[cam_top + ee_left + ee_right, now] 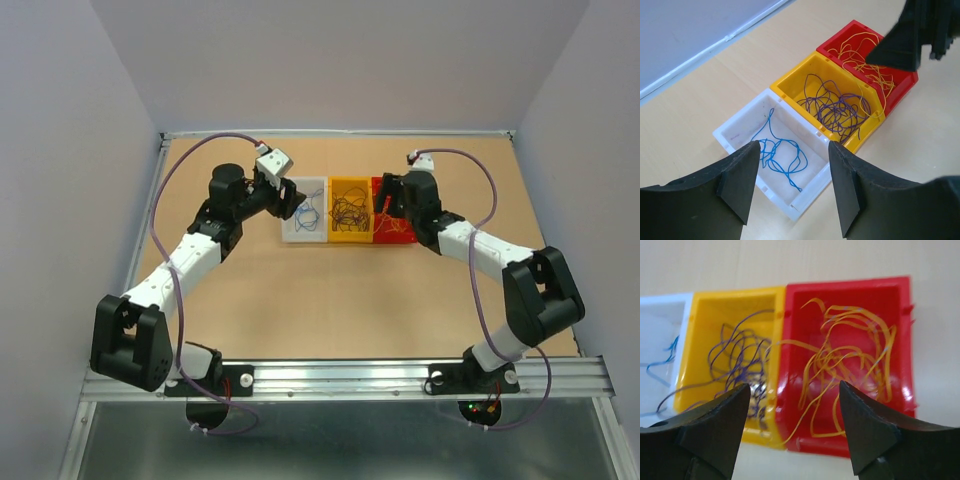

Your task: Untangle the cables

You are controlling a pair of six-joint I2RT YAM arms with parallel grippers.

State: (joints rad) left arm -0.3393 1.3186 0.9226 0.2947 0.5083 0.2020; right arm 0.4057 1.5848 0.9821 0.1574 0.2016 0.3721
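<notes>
The cables lie sorted in three bins set side by side. Blue cables (782,155) sit in the white bin (735,127), dark purple-black cables (837,110) in the yellow bin (790,80), and orange cables (850,355) in the red bin (845,282). One orange strand (807,420) trails over the red bin's left wall towards the yellow bin (735,292). My left gripper (794,185) hangs open above the white bin's left edge, holding nothing. Over the far left part of the red bin, my right gripper (794,405) is open and empty.
The bins stand in a row at the middle back of the tan table (350,300), white (305,232), yellow (350,238), red (400,240). Grey walls enclose the table on three sides. The right arm's dark fingers (905,45) overhang the red bin in the left wrist view.
</notes>
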